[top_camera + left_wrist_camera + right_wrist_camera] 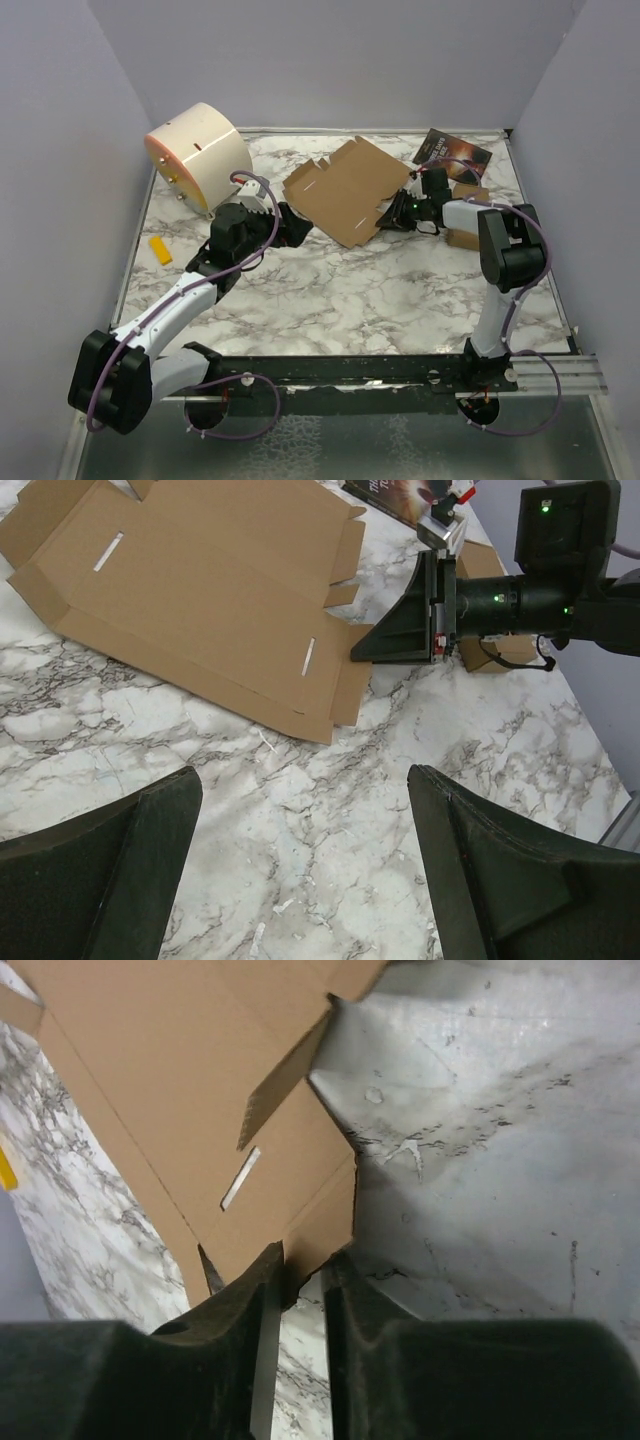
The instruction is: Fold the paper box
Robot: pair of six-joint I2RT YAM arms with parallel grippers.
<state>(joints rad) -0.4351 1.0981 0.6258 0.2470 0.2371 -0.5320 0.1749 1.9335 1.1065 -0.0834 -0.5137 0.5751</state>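
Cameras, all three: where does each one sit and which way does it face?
Top external: above and behind, looking down on the marble table; left arm and right arm show.
Left wrist: low, facing the paper box; open left tool below.
Right wrist: at the box's corner; right tool pinching it.
Shared: all see the box.

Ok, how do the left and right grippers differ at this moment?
The left gripper is wide open; the right gripper has its jaws nearly together on a corner flap of the paper box. The left one hangs over the bare marble table, short of the sheet; the right one is at its edge. Both are black and two-fingered.
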